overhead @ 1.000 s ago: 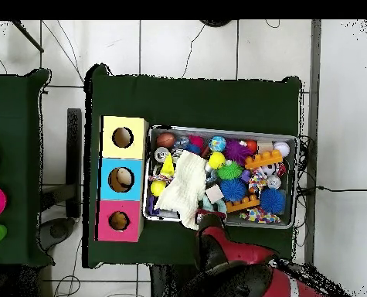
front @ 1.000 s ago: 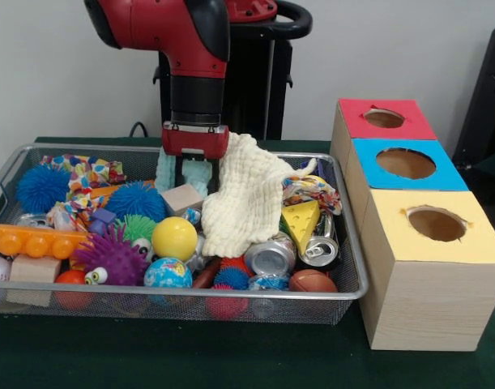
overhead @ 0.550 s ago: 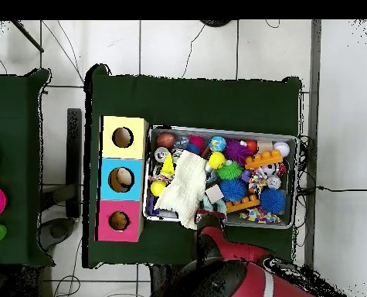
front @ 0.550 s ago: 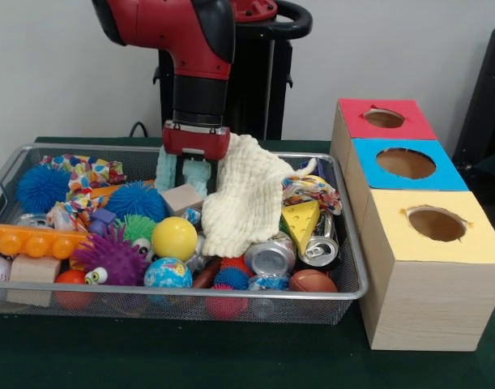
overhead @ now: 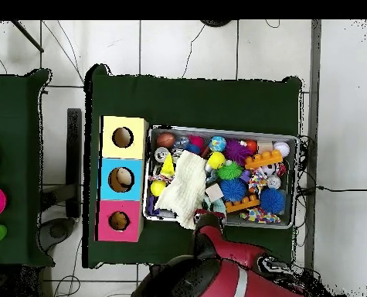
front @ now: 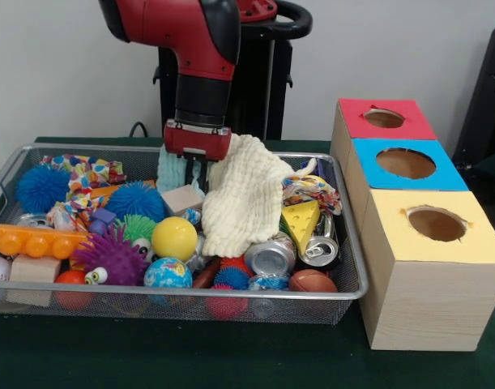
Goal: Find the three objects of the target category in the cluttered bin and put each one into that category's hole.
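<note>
Front view gave me no legible brand or label: the crushed cans [front: 271, 256] at the bin's near side showed only blurred print. I noted a wire mesh bin [front: 350, 243] packed with clutter, including a yellow ball [front: 174, 237], a purple spiky toy [front: 111, 256], an orange toy brick [front: 36, 241], a wooden block [front: 182, 198] and a yellow cheese wedge [front: 300, 220]. Beside the bin stood three boxes in a row: the red box [front: 385, 120], blue box [front: 405, 164] and yellow box [front: 437, 227], each with one round hole on top. A cream cloth [front: 243, 194] lay draped across the bin's middle and covered whatever sat beneath it. The gripper [front: 195, 167] hung at the bin's far edge (touching the cloth's upper corner), with a pale blue towel [front: 172, 168] pinched between its fingers. That towel was soft, light blue and hung down toward the wooden block.
</note>
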Controlling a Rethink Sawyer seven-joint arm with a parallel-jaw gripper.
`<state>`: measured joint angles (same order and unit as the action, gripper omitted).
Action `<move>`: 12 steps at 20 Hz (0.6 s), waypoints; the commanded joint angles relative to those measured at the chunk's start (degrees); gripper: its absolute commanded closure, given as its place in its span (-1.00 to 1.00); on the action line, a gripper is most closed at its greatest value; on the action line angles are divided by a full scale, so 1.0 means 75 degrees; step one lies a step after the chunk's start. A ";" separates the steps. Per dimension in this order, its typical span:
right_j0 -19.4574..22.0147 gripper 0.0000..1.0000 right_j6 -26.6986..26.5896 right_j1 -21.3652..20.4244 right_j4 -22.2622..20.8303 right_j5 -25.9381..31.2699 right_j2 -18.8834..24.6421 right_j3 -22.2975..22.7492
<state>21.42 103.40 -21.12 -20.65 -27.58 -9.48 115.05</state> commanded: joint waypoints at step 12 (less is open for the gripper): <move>0.1499 1.00 -0.0720 -0.1771 -0.1494 0.3420 0.1196 -0.1302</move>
<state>27.04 103.38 -27.14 -26.51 -14.90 -8.32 114.54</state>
